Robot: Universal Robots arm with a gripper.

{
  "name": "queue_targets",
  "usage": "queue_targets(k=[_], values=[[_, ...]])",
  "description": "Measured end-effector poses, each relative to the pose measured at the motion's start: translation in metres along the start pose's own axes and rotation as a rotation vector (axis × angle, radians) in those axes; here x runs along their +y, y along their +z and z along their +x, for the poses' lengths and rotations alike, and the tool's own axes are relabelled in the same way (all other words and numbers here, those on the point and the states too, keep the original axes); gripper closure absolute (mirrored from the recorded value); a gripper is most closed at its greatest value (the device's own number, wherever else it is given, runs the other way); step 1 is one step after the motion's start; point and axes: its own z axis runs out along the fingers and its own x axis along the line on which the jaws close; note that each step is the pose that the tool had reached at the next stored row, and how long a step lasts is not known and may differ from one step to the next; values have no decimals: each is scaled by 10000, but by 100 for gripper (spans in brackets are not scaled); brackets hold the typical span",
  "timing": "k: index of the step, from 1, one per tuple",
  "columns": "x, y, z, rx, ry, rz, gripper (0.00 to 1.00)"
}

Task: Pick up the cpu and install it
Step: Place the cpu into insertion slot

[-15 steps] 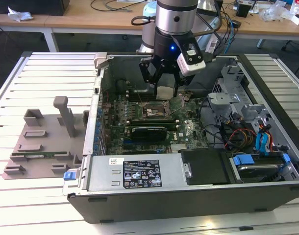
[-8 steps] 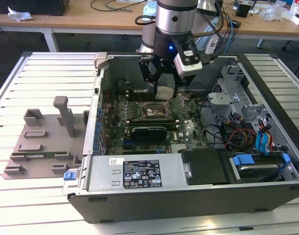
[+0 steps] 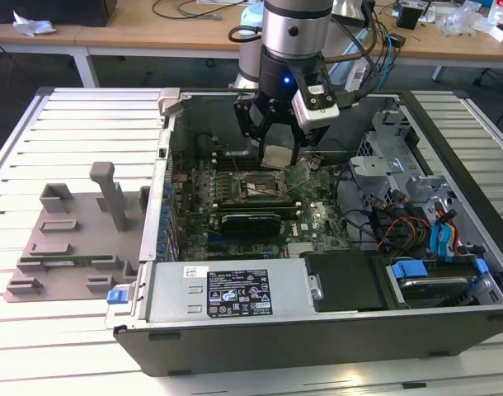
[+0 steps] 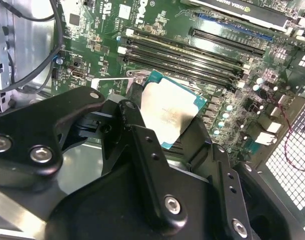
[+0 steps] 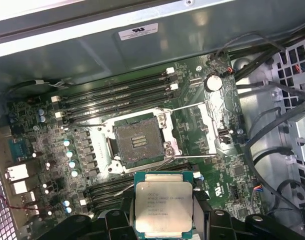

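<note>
The cpu (image 5: 163, 204), a flat silvery square chip with a pale green rim, hangs in my gripper (image 5: 163, 220), which is shut on its edges. In the second wrist view the cpu (image 4: 168, 111) shows between the black fingers (image 4: 142, 150), tilted above the motherboard. In the exterior view the gripper (image 3: 279, 136) holds the cpu (image 3: 279, 157) a little above the open socket (image 3: 256, 188) in the computer case (image 3: 317, 247). The socket (image 5: 138, 144) lies uncovered with its metal frame swung open, just beyond the chip's edge.
Memory slots (image 5: 117, 95) run beside the socket, and a long black card (image 3: 250, 221) lies in front of it. Cables and drive bays (image 3: 416, 214) crowd the exterior view's right. A grey fixture (image 3: 74, 239) sits on the slatted table at the exterior view's left.
</note>
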Motion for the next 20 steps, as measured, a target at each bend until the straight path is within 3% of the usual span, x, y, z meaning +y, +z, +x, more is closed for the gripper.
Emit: queue_targets(k=[11,15,20], values=[[0,0,0,17,1307,80,45],[0,0,0,22,1971,131,45],[0,1,0,21,2336,167,45]])
